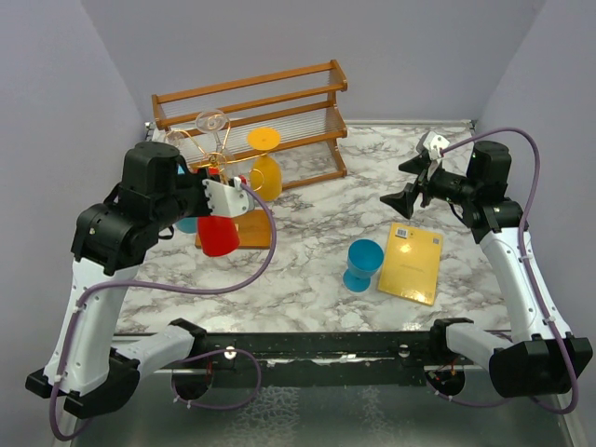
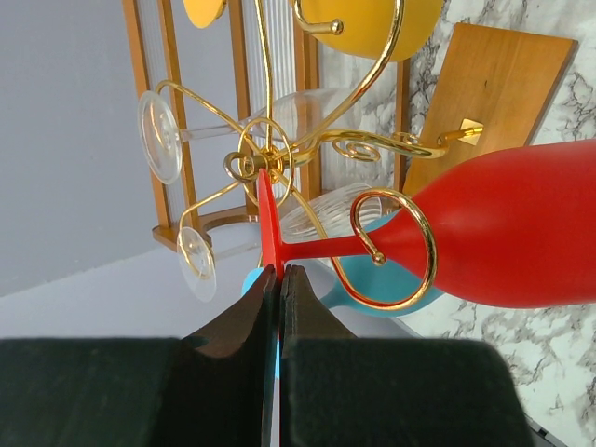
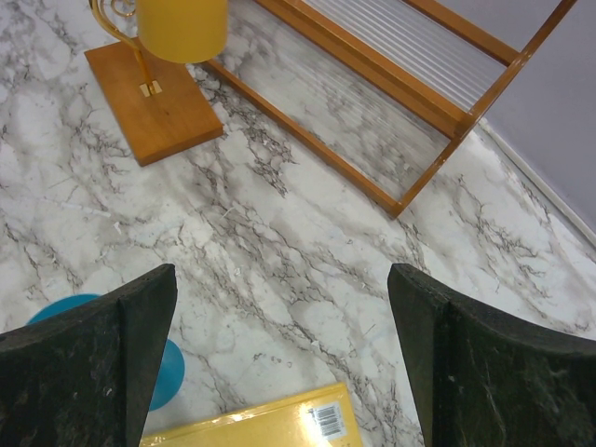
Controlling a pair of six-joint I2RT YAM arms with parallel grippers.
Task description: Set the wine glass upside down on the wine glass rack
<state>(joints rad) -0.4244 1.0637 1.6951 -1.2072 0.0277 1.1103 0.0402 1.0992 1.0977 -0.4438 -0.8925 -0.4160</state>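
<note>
Left-centre of the top view, red wine glass (image 1: 220,237): hangs bowl-down at the wine glass rack (image 1: 251,228), above the rack's wooden base.
Left wrist view, stem: one gold curl loops across the neck where the stem meets the bowl.
Left gripper (image 2: 280,279): fingers pinched shut on the rim of the red glass's flat foot.
Right gripper (image 3: 279,289): jaws spread wide, holding nothing, raised over the marble table (image 1: 307,214) at right.
Rack's other load: yellow glass (image 1: 266,172) hangs inverted; clear glasses (image 1: 212,122) sit at upper left.
Wooden shelf (image 1: 251,102): behind the rack.
Table, lower right: blue glass (image 1: 363,264) standing beside a yellow packet (image 1: 411,264).
</note>
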